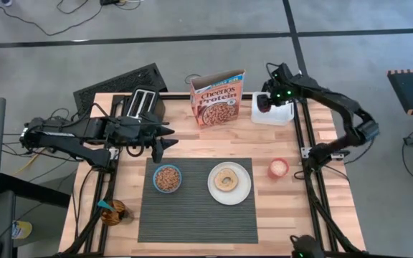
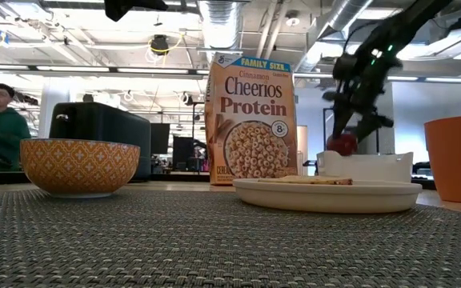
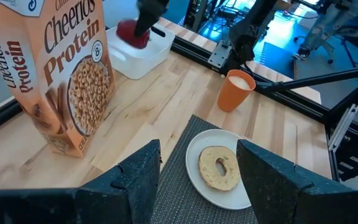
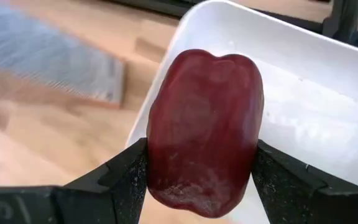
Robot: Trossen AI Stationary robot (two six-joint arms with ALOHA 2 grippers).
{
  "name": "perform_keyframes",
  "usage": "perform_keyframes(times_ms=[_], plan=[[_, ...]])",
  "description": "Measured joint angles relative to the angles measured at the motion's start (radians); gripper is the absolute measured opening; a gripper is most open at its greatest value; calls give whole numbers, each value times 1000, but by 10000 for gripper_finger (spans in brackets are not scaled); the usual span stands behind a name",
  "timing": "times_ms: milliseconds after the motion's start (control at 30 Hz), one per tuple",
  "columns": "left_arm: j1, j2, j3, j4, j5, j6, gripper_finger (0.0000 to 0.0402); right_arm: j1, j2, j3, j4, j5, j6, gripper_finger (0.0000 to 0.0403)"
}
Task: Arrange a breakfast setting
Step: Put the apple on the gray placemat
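1. The right hand (image 4: 197, 180) is gripping the dark-red fruit (image 4: 204, 130) between both fingers, just above the white container (image 1: 273, 113) at the counter's far right.
2. The left hand (image 3: 197, 180) is hovering with fingers spread and holding nothing, near the black toaster (image 1: 143, 104) at the far left.
3. The bagel (image 1: 228, 178) is lying on the white plate (image 1: 243, 189), right of the bowl (image 1: 167, 178), both on the placemat (image 1: 196, 211).

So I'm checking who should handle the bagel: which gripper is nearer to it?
Left. The left gripper hangs open just beyond the placemat's far edge, near the bagel; the right gripper is farther, over the white container, holding the dark-red fruit.
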Motion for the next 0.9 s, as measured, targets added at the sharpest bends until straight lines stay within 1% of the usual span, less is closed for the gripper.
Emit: perform_keyframes(times_ms=[100, 233, 333, 467, 567, 667, 800, 900], plan=[[0, 0, 0, 2, 0, 0, 196, 29, -100, 0, -55, -5, -45, 273], [0, 0, 0, 1, 6, 0, 196, 88, -224, 0, -105, -30, -47, 272], [0, 0, 0, 5, 1, -4, 196, 160, -306, 0, -110, -39, -42, 272], [0, 0, 0, 22, 2, -8, 206, 284, -378, 0, -92, -55, 3, 271], [0, 0, 0, 44, 1, -19, 231, 385, -405, 0, -60, -56, 12, 272], [0, 0, 0, 58, -2, -32, 268, 480, -409, 0, -16, -56, 23, 275], [0, 0, 0, 57, -16, -33, 318, 593, -395, 0, 91, -56, 58, 278], [0, 0, 0, 57, -28, -29, 341, 668, -372, 0, 189, -55, 79, 279]])
